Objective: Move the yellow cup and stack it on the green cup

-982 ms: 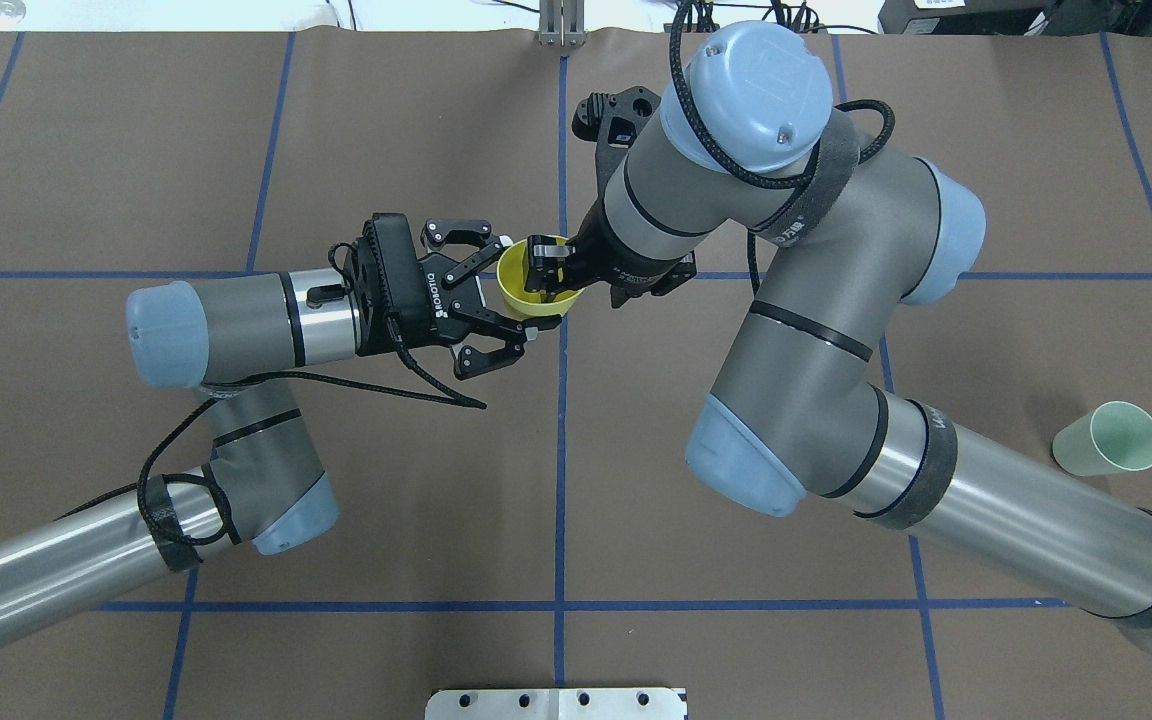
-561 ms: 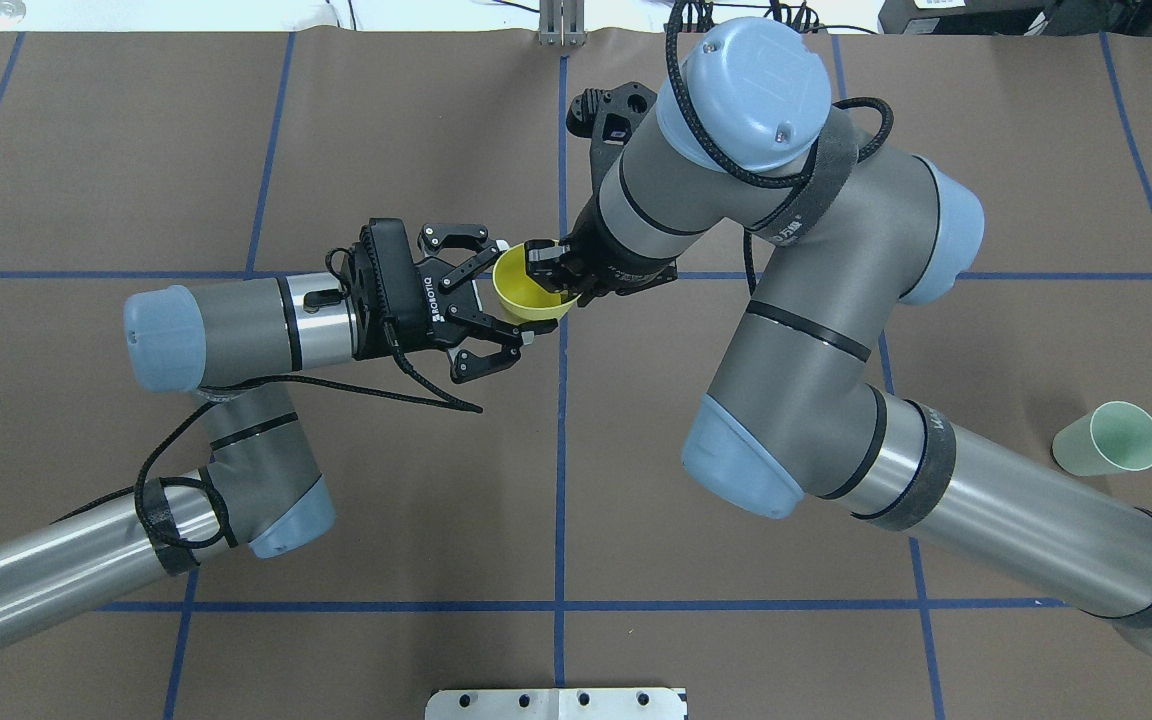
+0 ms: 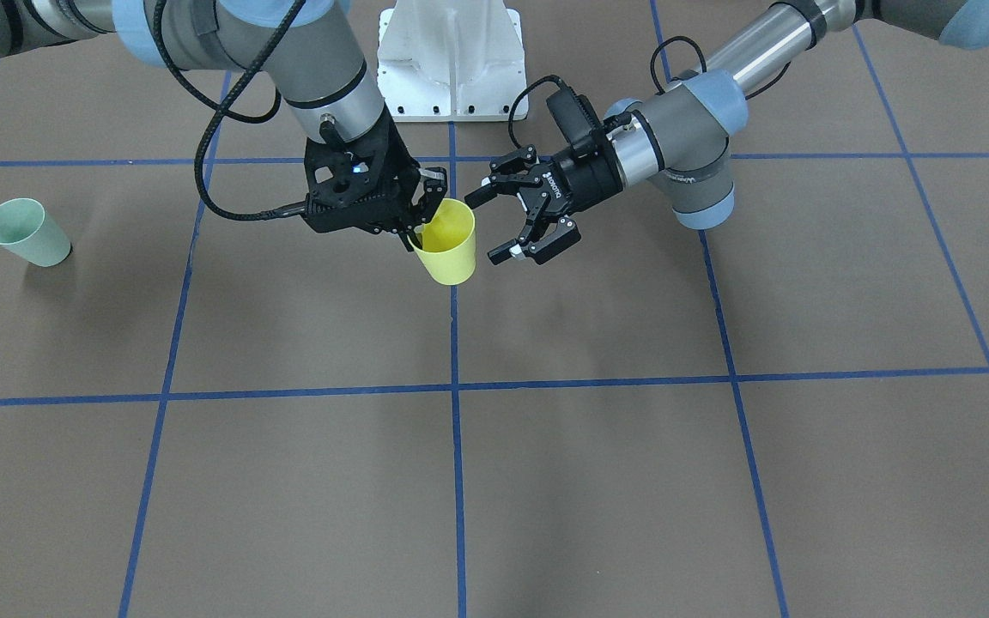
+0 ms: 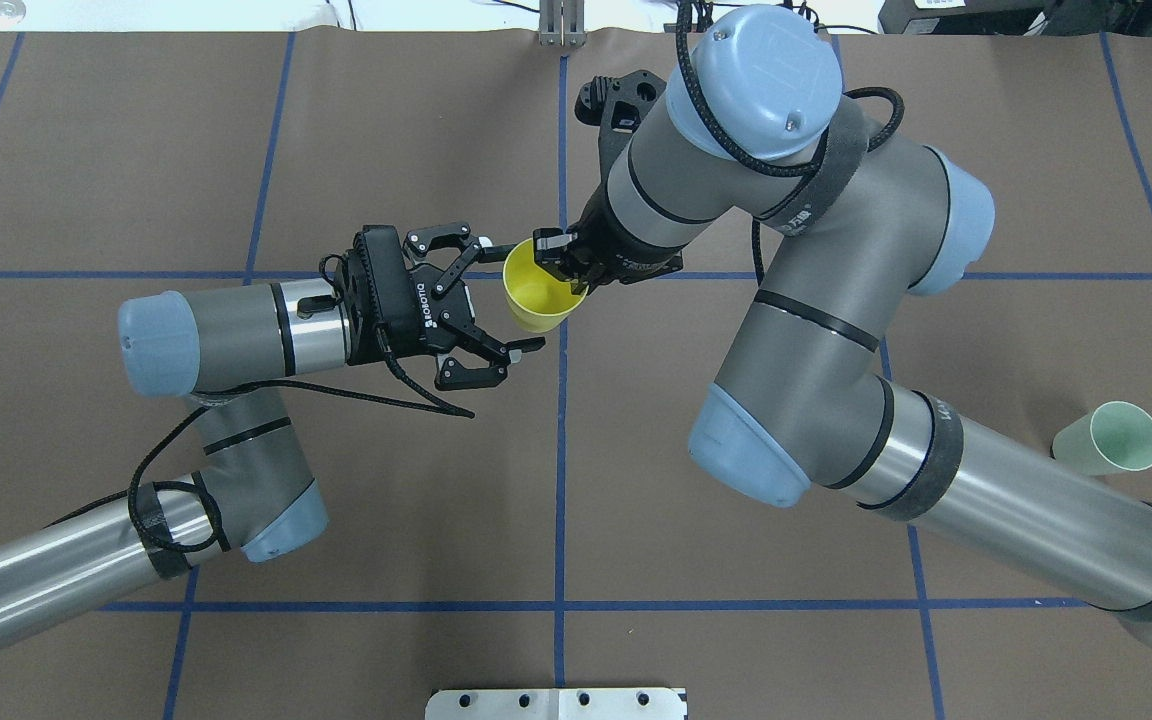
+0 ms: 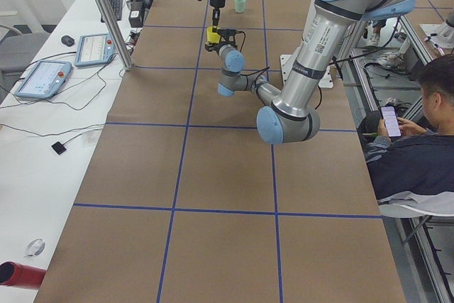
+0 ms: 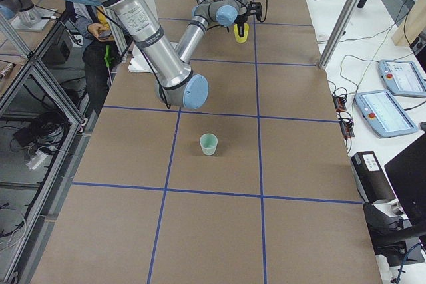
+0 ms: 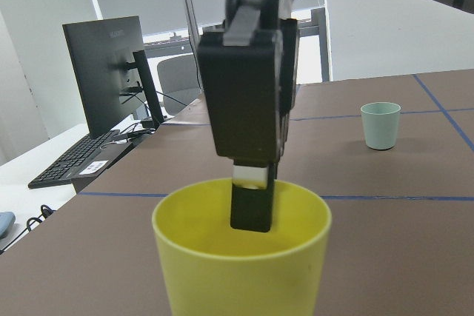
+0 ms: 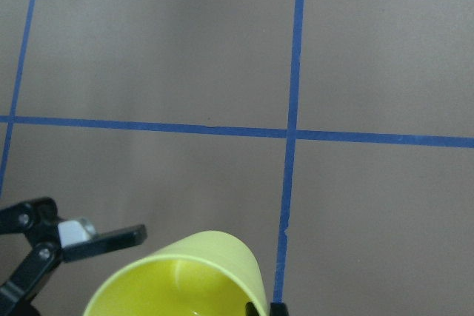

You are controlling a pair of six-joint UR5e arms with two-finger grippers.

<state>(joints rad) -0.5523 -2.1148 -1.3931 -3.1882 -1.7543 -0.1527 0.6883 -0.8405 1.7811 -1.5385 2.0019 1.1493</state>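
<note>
The yellow cup (image 4: 536, 292) hangs upright above the table's middle, held at its rim by my right gripper (image 4: 562, 264), which points down with one finger inside the cup. It also shows in the front view (image 3: 447, 245) and close up in the left wrist view (image 7: 241, 271). My left gripper (image 4: 501, 296) is open and empty, level with the cup and just clear of its side (image 3: 492, 219). The green cup (image 4: 1116, 440) stands upright on the table far off on my right side (image 3: 27, 232).
Blue tape lines (image 4: 561, 450) grid the brown table cover. The white arm mount (image 3: 452, 60) stands at the robot's edge. A seated operator (image 5: 418, 133) is beside the table. Pendants (image 6: 389, 108) lie on a side bench.
My left gripper has opened wider just beside the yellow cup, with its fingers spread. The right gripper keeps hold of the cup and has shifted it slightly.
</note>
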